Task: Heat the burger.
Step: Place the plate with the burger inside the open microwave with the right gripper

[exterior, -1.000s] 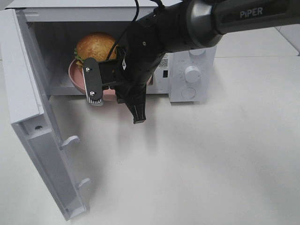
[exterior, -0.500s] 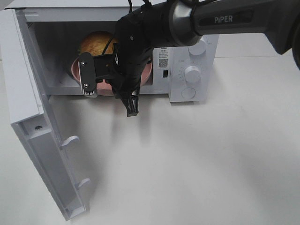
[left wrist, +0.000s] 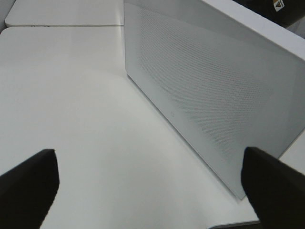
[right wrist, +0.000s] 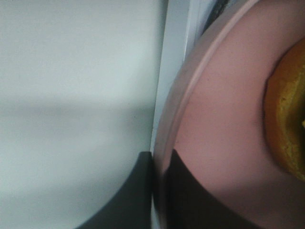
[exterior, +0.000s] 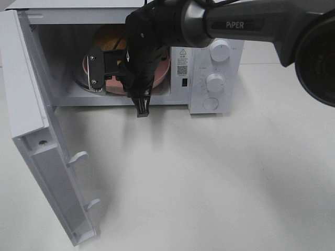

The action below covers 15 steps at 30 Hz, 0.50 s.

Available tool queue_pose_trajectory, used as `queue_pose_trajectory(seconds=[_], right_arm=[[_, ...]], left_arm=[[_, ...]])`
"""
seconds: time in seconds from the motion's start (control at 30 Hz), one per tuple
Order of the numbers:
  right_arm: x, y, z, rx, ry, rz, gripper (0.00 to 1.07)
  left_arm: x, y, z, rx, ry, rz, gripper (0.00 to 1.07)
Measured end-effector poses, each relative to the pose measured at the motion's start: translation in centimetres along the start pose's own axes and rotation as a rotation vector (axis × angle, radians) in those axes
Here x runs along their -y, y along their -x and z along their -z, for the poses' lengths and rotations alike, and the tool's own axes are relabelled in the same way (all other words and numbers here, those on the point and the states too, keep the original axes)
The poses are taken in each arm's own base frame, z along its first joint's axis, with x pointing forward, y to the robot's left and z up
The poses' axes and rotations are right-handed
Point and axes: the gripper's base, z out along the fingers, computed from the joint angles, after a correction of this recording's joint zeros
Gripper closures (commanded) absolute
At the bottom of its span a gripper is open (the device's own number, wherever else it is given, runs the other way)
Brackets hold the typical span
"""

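Robotics lab test bench with a kitchen mock-up. Plain white table [exterior: 220,188], and the left wrist view shows another white tabletop [left wrist: 57,14] butted against it. A small white microwave [exterior: 209,57] with rotary knobs [exterior: 214,82] sits at the far side, its door [exterior: 36,130] swung open on the left. A black arm [exterior: 251,21] marked PiPER reaches in from the right.

microwave [exterior: 196,78]: far on the table [exterior: 235,183], left of centre
door [exterior: 31,104]: open at left, reaching near
plate [exterior: 161,73]: inside microwave
burger [exterior: 107,39]: on plate, far side
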Motion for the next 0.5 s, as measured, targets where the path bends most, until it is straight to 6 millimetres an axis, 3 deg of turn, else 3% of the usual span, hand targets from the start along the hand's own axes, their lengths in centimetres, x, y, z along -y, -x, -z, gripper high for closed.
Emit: queue_pose_trajectory(seconds=[0.5], right_arm=[[0.38,-0.06,-0.95,0.030,-0.050,0.048,1.07]], left_arm=[[0.00,0.00,0.00,0.000,0.000,0.000,0.11]])
